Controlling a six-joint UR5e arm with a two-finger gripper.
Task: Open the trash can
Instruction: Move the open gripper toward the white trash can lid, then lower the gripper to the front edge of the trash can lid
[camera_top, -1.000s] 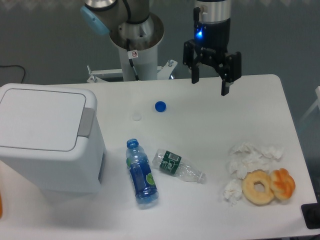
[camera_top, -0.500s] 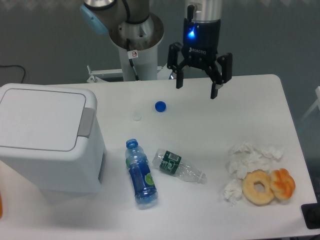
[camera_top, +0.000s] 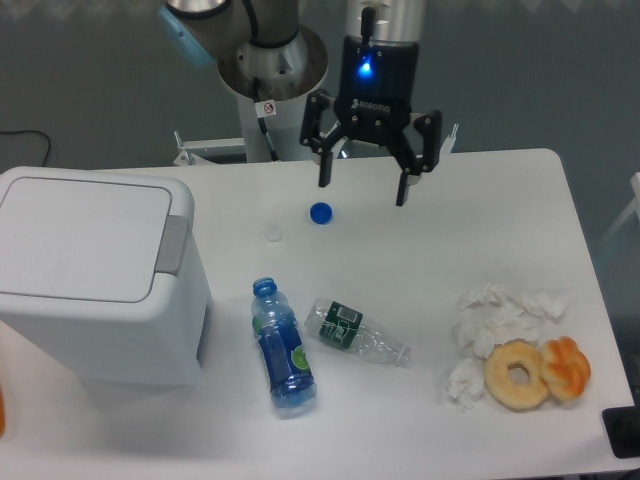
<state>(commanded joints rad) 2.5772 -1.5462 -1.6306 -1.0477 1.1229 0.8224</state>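
Tool (camera_top: 362, 186) spread wide, gripping nothing, above small blue bottle cap (camera_top: 320, 212); well apart from large white boxy plastic trash can (camera_top: 95, 280), lid shut.

The black two-finger gripper (camera_top: 362, 188) hangs from a tilted silver wrist, pointing down at a slant; its jaws are spread wide apart, gripping nothing. A blue light glows on its body above the fingers (camera_top: 324, 172).

A white table (camera_top: 500, 230) stands before a grey-blue wall (camera_top: 90, 70).
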